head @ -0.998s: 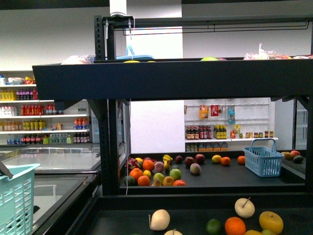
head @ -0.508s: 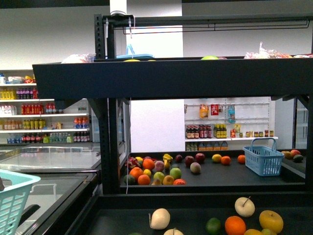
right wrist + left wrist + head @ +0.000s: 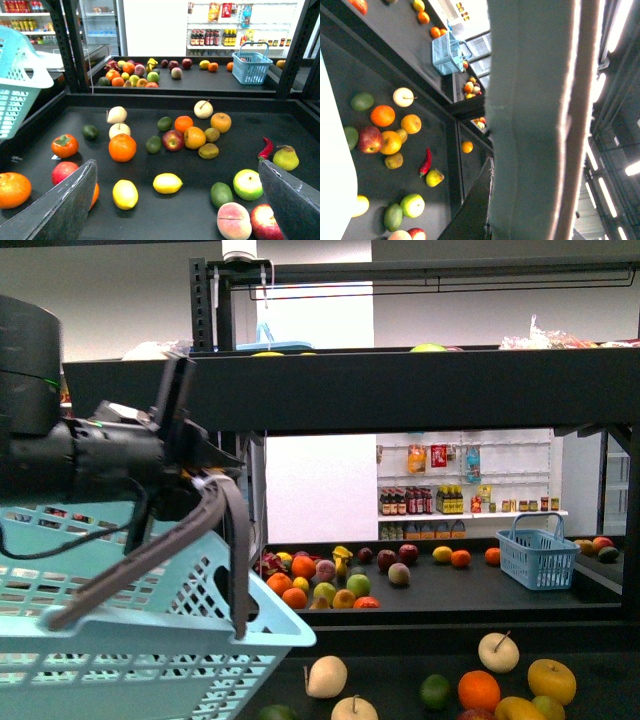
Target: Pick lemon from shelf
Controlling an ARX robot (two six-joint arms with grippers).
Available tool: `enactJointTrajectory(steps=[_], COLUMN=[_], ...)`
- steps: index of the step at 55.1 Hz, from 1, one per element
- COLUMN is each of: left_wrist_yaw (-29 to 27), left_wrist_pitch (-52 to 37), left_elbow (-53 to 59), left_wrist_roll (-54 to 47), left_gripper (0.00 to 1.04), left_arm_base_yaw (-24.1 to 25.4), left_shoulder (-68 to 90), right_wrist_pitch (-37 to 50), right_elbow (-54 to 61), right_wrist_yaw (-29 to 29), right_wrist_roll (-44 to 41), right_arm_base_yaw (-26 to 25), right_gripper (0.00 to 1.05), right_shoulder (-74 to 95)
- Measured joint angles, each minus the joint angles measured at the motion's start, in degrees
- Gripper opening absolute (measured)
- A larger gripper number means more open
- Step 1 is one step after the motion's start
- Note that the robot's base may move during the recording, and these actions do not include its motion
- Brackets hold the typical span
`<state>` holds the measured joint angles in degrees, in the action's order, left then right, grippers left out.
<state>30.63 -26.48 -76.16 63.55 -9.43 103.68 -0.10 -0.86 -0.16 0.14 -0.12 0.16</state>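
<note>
Right gripper (image 3: 176,167), jaws wide apart, over the shelf (image 3: 165,220) lower tray | lemon (image 3: 167,183) near the tray's front edge, another yellow fruit (image 3: 125,194) just beside it | left gripper (image 3: 200,475) clamped on the teal basket (image 3: 150,660) handle; basket blocks the front view's left | upper tray's contents mostly hidden behind its lip
</note>
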Motion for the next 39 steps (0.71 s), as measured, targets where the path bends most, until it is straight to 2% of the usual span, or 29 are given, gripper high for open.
enactJointTrajectory(steps=[23,39], left_wrist_yaw=[-0.9,-3.8], left_wrist_pitch=[2.7,3.2], left_elbow=[-11.9,-16.1], left_wrist_roll=[-3.3,-2.9], left_gripper=[0.07,0.07], left_arm_base_yaw=[-13.2,-15.8], left_shoulder=[13.0,17.5], right_wrist_pitch=[0.0,0.0], right_elbow=[0.0,0.0], right_wrist_yaw=[0.0,0.0], right_wrist_roll=[0.0,0.0], right_arm_base_yaw=[0.0,0.0], right_gripper=[0.97,0.97], right_shoulder=[0.0,0.0])
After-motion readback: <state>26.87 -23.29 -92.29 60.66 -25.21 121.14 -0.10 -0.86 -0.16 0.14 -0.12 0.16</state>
